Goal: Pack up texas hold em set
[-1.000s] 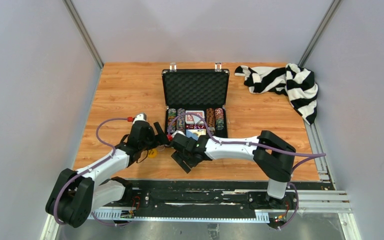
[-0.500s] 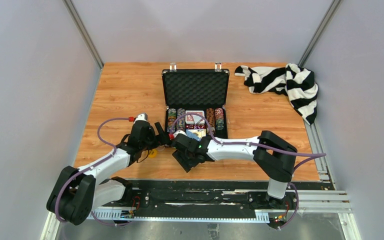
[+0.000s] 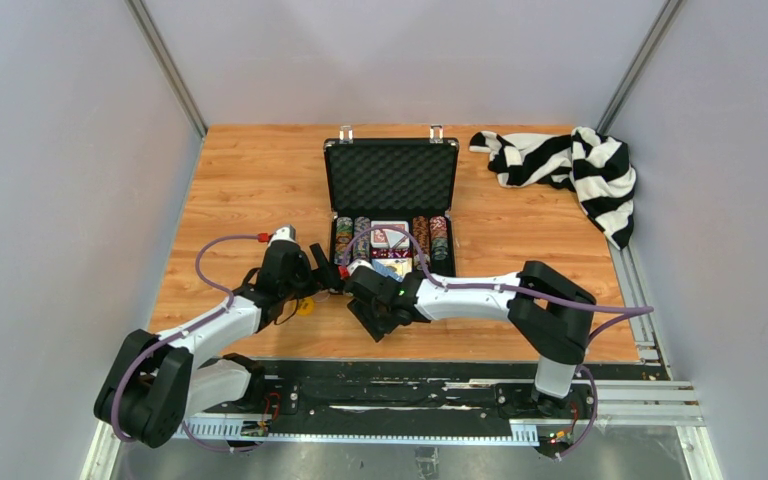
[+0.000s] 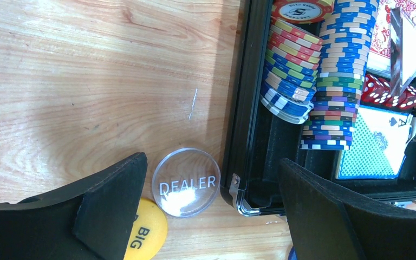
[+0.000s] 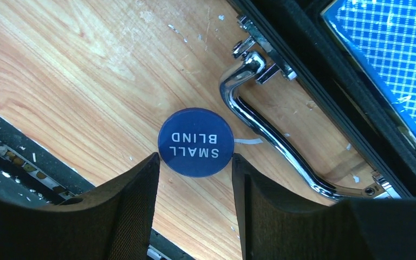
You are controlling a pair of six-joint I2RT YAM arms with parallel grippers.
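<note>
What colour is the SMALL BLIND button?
The SMALL BLIND button is dark blue, white lettering; right wrist view.

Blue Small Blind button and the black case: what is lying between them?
The case's chrome handle lies between the blue button and the black case. The right wrist view shows it.

The left arm (image 3: 210, 324) and right arm (image 3: 470, 290) are showing white shells between black joints; a purple cable (image 3: 203, 262), red-tipped, is running behind the left pincer (image 4: 212, 162); another is running behind the right pincer (image 5: 195, 157); flat black fingers (image 5: 124, 211) are ending each.
</note>
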